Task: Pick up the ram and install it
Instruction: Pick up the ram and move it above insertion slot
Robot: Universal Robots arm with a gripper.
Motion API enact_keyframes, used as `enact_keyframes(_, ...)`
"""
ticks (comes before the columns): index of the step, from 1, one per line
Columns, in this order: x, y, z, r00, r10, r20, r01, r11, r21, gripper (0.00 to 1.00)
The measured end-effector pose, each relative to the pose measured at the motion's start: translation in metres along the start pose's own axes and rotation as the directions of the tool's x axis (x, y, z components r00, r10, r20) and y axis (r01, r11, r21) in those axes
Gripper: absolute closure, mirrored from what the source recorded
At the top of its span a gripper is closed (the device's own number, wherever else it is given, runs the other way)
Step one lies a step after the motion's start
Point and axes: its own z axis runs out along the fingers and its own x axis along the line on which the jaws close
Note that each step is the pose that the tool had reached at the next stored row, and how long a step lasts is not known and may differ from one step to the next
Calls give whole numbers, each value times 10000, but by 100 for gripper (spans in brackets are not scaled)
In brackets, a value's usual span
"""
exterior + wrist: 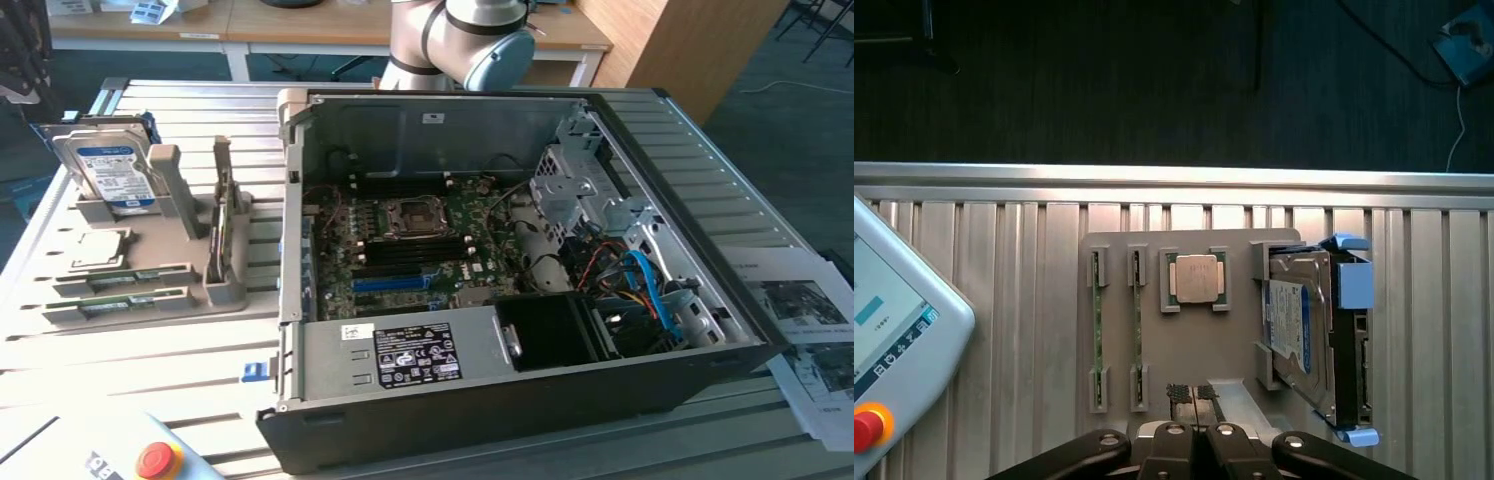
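Observation:
Two ram sticks, thin green boards seen edge-on, stand side by side in the slots of a grey holder (pixel 1154 250): one ram (pixel 1097 330) and a second ram (pixel 1137 330). In the exterior view they lie at the holder's near end, the ram (pixel 114 277) and its twin (pixel 120 299). My gripper (pixel 1195 400) hangs well above the holder, its dark fingertips pressed together with nothing between them. It sits closer to the holder's middle than to the sticks. Part of the arm (pixel 467 40) shows behind the computer case.
The holder also carries a CPU (pixel 1194 278) and an upright hard drive (pixel 1304 340). An open computer case (pixel 694 330) with a motherboard and a blue slot (pixel 394 283) fills the exterior view's right. A pendant with a red stop button (pixel 158 460) lies near the table's front.

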Motion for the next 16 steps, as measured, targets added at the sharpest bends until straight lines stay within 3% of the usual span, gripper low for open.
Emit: enact_keyframes(16, 1, 0, 0, 9994, -338, -15, 338, 9994, -9, 90)
